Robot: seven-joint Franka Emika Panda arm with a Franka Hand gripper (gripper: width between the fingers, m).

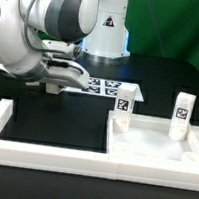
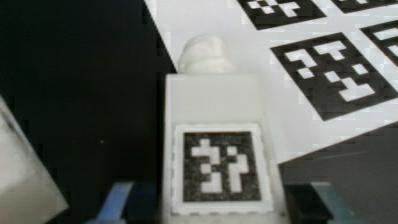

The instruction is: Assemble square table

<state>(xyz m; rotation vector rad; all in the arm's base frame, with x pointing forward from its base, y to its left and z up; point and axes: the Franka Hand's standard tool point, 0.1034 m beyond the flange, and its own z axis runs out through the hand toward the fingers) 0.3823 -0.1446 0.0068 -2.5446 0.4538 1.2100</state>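
— Where's the leg block (image 2: 214, 140) it's after?
— Flat on the black table (image 2: 71, 60), just beside the marker board (image 2: 329, 60), tag face up. Its long axis runs straight out from the wrist, with the screw tip (image 2: 206, 52) pointing away.
— And the gripper (image 2: 215, 203)?
— Right over the tagged end, astride it. The fingers (image 2: 121, 203) stand narrow, one on each side of the short width, across the long axis. I see a dark sliver on either side, but I'd say it's clamped on already.
— So the squeeze comes sideways?
— I reckon so. The block sits centred between them, and I see nothing to correct.
— Where's it bound?
— The square top (image 1: 152, 146) lies well apart, toward the exterior view's right, with two upright legs (image 1: 125, 106) at its far corners. Whether those are seated, I can't tell.
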